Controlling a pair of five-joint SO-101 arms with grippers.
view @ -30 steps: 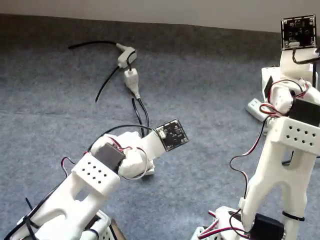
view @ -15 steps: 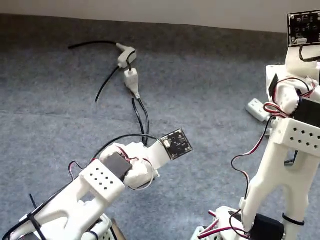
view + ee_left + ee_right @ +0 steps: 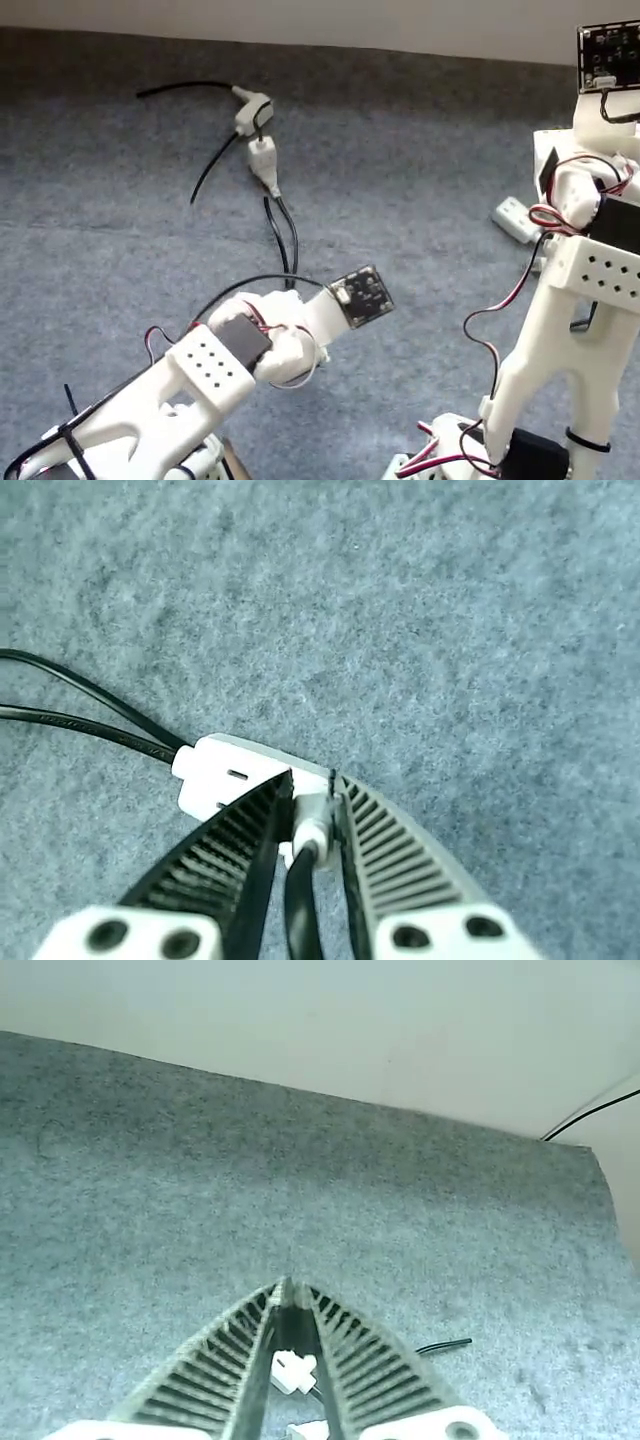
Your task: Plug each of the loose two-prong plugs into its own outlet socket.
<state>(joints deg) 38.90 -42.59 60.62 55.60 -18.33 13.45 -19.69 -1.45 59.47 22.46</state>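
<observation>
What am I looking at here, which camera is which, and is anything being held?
Two white robot arms work over a grey carpet. The high view looks down from a fixed camera; each wrist view looks along one arm's own gripper. The left gripper is shut on a white plug, beside a white socket with black cables. The right gripper, held high, pinches a small white piece I cannot identify. Farther off lie more white connectors.

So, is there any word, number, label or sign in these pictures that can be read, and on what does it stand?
None can be read.
Camera board on the left arm's wrist: any marks are too small to read.
Outlet socket and the plug in the left gripper: no print shows.
</observation>
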